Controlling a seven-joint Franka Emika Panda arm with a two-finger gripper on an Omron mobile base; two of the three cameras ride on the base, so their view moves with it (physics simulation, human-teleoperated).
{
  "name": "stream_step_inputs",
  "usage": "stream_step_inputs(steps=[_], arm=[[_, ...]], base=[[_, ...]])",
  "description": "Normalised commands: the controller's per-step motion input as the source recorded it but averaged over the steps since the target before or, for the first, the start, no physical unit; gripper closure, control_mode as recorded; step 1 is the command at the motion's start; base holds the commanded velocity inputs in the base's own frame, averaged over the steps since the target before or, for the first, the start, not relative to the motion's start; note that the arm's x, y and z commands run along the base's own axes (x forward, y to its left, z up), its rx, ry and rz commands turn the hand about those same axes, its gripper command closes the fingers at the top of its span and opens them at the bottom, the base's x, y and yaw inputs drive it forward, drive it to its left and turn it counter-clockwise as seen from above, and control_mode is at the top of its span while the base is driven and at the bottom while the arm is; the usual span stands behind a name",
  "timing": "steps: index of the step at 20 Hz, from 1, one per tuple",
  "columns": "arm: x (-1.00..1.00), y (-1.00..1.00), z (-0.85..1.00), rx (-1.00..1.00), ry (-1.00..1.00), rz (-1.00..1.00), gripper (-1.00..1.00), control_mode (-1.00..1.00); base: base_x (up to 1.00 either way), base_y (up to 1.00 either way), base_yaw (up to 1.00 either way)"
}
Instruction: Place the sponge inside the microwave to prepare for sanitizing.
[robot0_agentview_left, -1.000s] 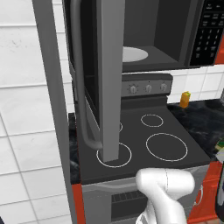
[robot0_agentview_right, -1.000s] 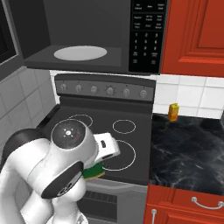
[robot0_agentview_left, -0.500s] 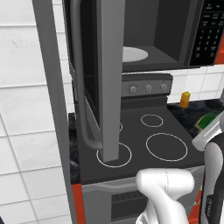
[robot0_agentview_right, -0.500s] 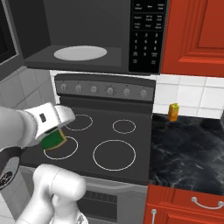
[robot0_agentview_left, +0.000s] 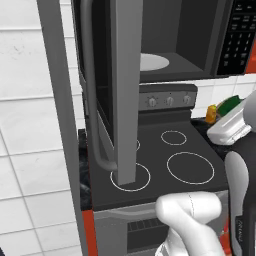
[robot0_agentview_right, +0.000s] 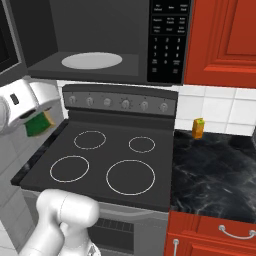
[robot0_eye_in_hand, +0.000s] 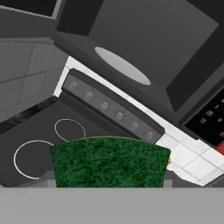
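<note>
The sponge, yellow with a dark green layer, is clamped in my gripper, which is shut on it. It hangs above the stove's left edge, below and left of the open microwave. The white turntable lies bare inside the cavity. In the left base view the sponge and gripper sit at the right edge, past the swung-out microwave door. In the hand view the sponge's green face hides the fingertips, and the microwave cavity with its turntable lies ahead and above.
The black four-ring stove with its knob panel is below the microwave. The open door juts out over the stove's left front. A small orange-yellow object stands on the dark counter at right. Red cabinets flank the keypad.
The arm has swung the gripper and sponge up from low over the stove's front, leftward in the right base view, to just below the microwave opening. The sponge stays gripped.
</note>
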Motion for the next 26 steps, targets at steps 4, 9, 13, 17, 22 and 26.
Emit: stream_step_inputs(steps=[4,9,13,17,22,26], arm=[[0.02,0.13,0.68,0.05,-0.21,0.03,1.0,-1.0],[0.25,0.1,0.29,0.02,-0.23,0.0,1.0,-1.0],[0.39,0.11,0.0,0.06,-0.03,-0.01,1.0,-1.0],[0.47,0.0,0.01,0.29,0.02,-0.07,1.0,-1.0],[0.14,0.0,0.27,0.42,0.0,-0.1,1.0,-1.0],[0.11,0.06,0.18,0.19,0.0,-0.1,1.0,-1.0]], base=[[0.0,0.0,0.0],[0.0,0.0,0.0],[0.0,0.0,0.0],[0.0,0.0,0.0],[0.0,0.0,0.0],[0.0,0.0,0.0]])
